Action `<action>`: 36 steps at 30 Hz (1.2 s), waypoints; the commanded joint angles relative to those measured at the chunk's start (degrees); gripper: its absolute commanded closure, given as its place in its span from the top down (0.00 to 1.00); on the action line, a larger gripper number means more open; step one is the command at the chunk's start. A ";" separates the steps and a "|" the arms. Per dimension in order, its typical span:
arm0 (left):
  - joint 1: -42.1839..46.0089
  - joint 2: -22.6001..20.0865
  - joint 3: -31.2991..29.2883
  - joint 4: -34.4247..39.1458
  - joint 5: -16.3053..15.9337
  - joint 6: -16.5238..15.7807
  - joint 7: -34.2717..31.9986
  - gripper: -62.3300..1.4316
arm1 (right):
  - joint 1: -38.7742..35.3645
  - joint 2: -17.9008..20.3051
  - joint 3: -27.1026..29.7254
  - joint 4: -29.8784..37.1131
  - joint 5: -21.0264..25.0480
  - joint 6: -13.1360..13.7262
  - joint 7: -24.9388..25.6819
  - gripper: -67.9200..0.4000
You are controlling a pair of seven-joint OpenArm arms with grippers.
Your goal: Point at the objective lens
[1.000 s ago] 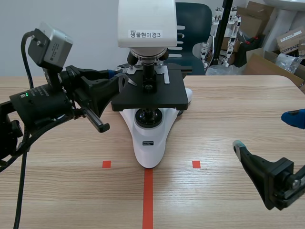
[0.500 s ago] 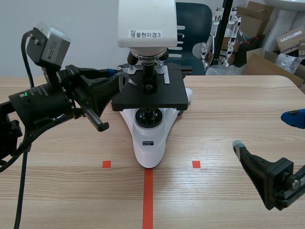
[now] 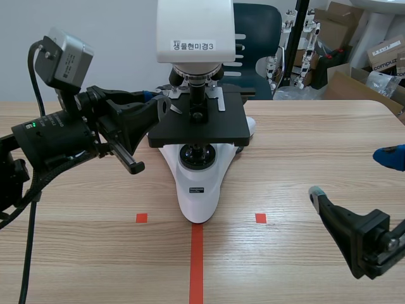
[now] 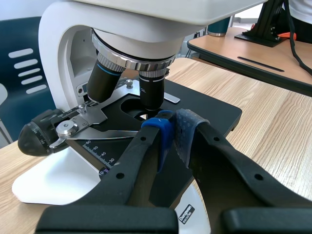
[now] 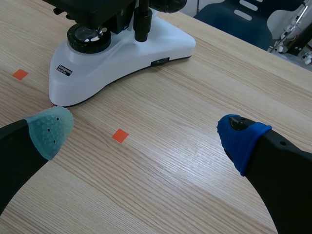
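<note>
Scene view: white microscope with black stage sits mid-table, its head cut off by the frame edge. The head sticker reads "생물현미경3". The base label is too small to read here. Left wrist view shows "Dongwon" on it, the rest too small to read. The stage ruler shows "30".

The short black objective lens hangs over the stage hole, at 12 o'clock just past the left gripper. Its blue and grey pads are pressed together on nothing; tip-to-lens contact can't be told. A blue-ringed second objective is at 10 o'clock.

The right gripper is spread wide, at 4 o'clock from the microscope base, well apart.
</note>
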 commanded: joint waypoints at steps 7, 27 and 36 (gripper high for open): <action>-0.31 0.26 -0.57 0.33 -0.35 -0.02 -0.37 0.09 | 0.63 0.46 0.22 0.37 0.42 0.00 0.59 1.00; -0.26 0.26 -0.57 0.33 2.62 0.22 -0.72 0.09 | 0.63 0.46 0.22 0.37 0.42 0.00 0.59 1.00; 4.20 0.24 -0.63 0.33 7.91 0.94 -13.55 0.09 | 0.63 0.46 0.22 0.37 0.39 0.00 0.59 1.00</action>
